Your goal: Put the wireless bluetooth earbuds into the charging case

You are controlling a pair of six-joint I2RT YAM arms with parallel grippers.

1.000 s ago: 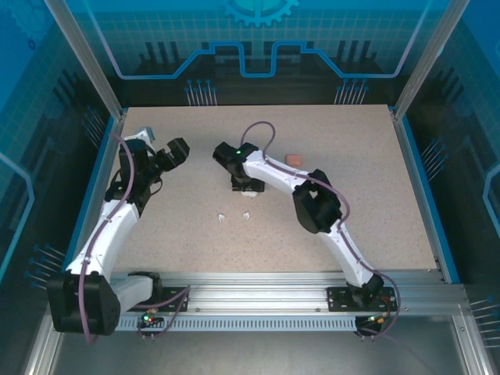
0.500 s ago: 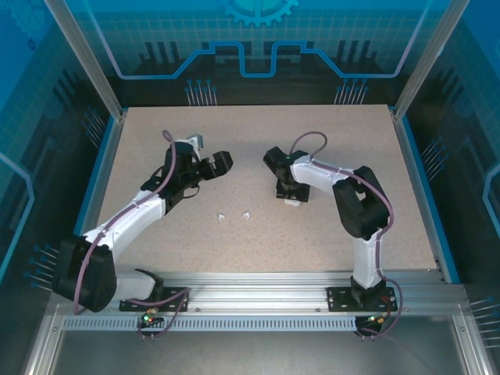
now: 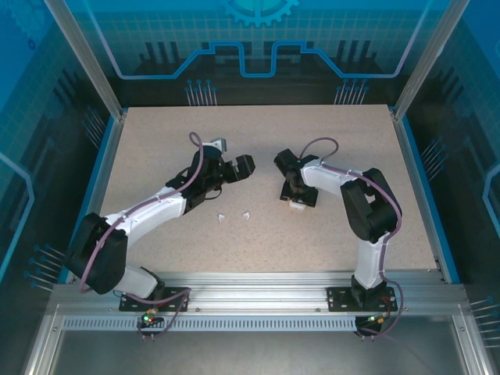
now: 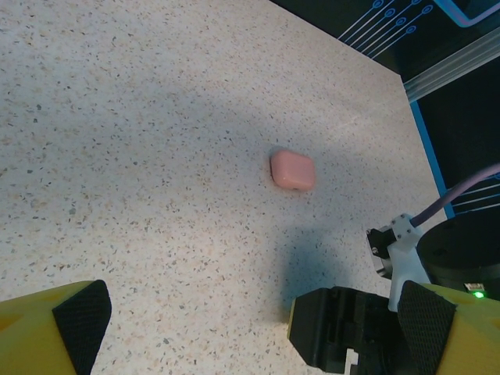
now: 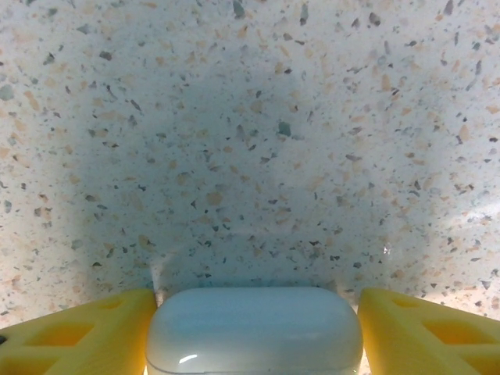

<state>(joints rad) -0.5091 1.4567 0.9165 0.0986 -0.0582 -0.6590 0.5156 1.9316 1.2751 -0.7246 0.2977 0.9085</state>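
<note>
Earbuds (image 3: 223,217), two white ones, lie loose side by side near the counter's (image 3: 351,141) middle, a little toward the near edge, not yet in any case. Just beside them, toward the right edge, the right tool (image 5: 255,312) stands over the closed white case (image 5: 254,332) with a finger at each end. Whether it pinches the case or merely flanks it, I cannot tell. Placing it there likely keeps the case close to the earbuds. The left tool (image 4: 254,320) hangs wide and empty, probably ready to help. A pink case (image 4: 292,169) waits toward the far edge.
</note>
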